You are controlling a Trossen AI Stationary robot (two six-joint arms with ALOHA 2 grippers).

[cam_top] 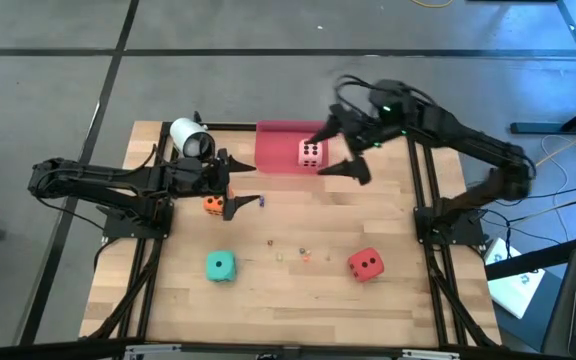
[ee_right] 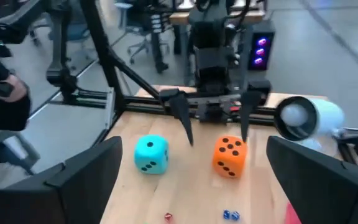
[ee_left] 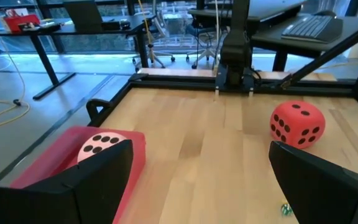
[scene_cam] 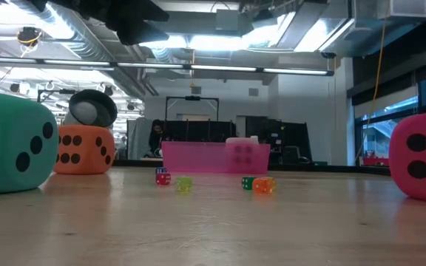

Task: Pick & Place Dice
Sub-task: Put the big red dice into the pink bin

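Four large dice show. The pale pink die (cam_top: 310, 152) lies inside the flat pink tray (cam_top: 278, 140) at the table's far edge. My right gripper (cam_top: 340, 150) is open just right of it, fingers spread over the tray's right end. The orange die (cam_top: 213, 205) rests on the table left of centre. My left gripper (cam_top: 246, 185) is open beside and above it, and the right wrist view shows its fingers pointing nearly level over the orange die (ee_right: 229, 154). The teal die (cam_top: 220, 266) and the red die (cam_top: 365, 264) sit on the near half of the table.
Tiny coloured dice (cam_top: 290, 250) are scattered at the table's middle, between the teal and red dice. A white cylinder (cam_top: 190, 138) stands at the far left, beside the left arm. Arm bases (cam_top: 448, 225) stand at both side edges. Bare wood lies along the near edge.
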